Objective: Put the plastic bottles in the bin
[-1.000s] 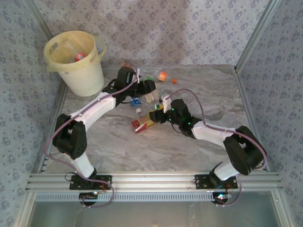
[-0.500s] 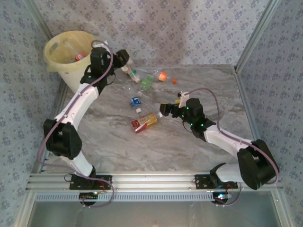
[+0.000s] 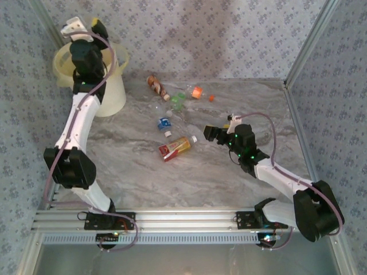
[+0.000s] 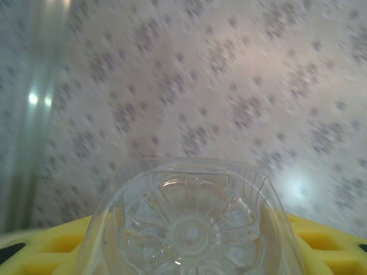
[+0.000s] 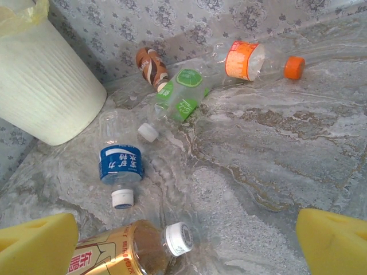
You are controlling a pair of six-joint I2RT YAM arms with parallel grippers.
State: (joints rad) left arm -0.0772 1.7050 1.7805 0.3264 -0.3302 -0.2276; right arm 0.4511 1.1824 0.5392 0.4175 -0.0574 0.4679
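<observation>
L end effector [image 3: 86, 24] clamped on clear bottle [image 4: 189, 229] above bin [image 3: 112, 91]; R end effector [image 3: 217, 131] wide apart nr amber bottle [image 3: 175, 147] on bench [image 3: 229, 189].

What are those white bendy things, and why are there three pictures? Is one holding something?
The white bendy things are two robot arms bolted to the table's near edge. Each ends in an end effector, a two-finger pincher with yellow pads. One picture comes from a camera above, looking down at both arms. The other two come from small cameras on the wrists. The left end effector is raised above the cream bin and grips a clear bottle; its wrist camera looks at the bottle's bottom. The right end effector is open and empty, over the marble table. Lying on the table are a golden tea bottle, a blue-labelled bottle, a green-labelled one, an orange-labelled one and a brown one.
</observation>
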